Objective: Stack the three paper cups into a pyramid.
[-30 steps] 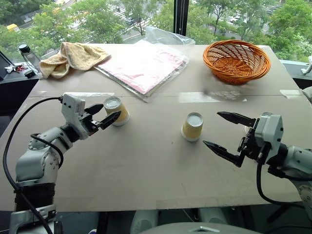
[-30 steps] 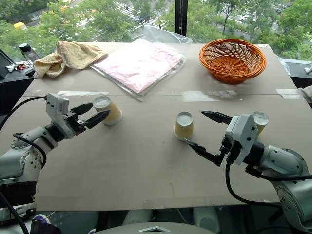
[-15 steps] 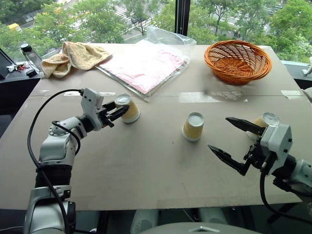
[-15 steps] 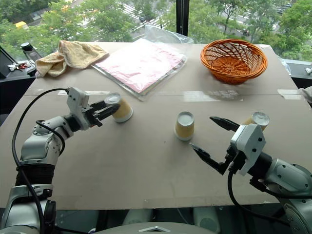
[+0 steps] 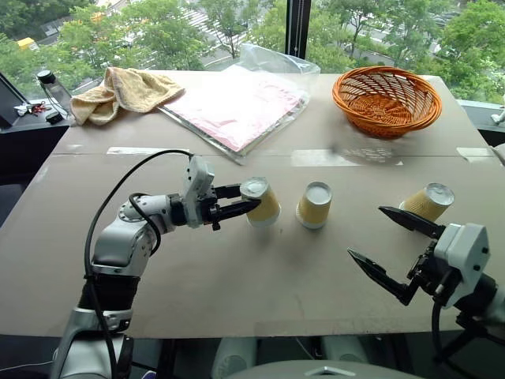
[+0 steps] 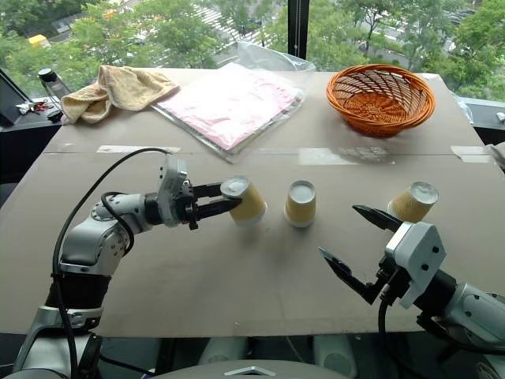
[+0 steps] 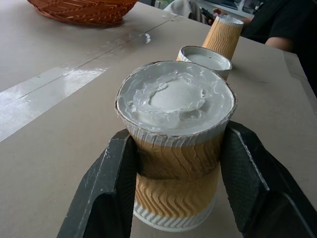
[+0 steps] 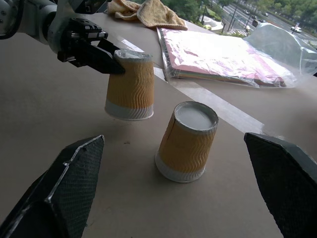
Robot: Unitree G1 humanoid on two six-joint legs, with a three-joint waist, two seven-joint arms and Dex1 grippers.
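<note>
One cup (image 5: 261,203) pinched in left gripper (image 5: 241,207) jaws, upside down, off counter (image 5: 237,276), just left of middle cup (image 5: 313,205). Right gripper (image 5: 392,251) jaws spread, empty.

Orange wicker basket (image 5: 385,98), pink packet (image 5: 233,104), tan towel (image 5: 118,91), table (image 5: 237,276)

The two head views looked forward and down over the table (image 5: 237,292) from above the arms, sharing almost the same scene. The left wrist view sat very near its held cup (image 7: 176,144), facing along the tabletop toward the other two cups. The right wrist view looked low across the table at the left gripper (image 8: 106,54) and that same cup
</note>
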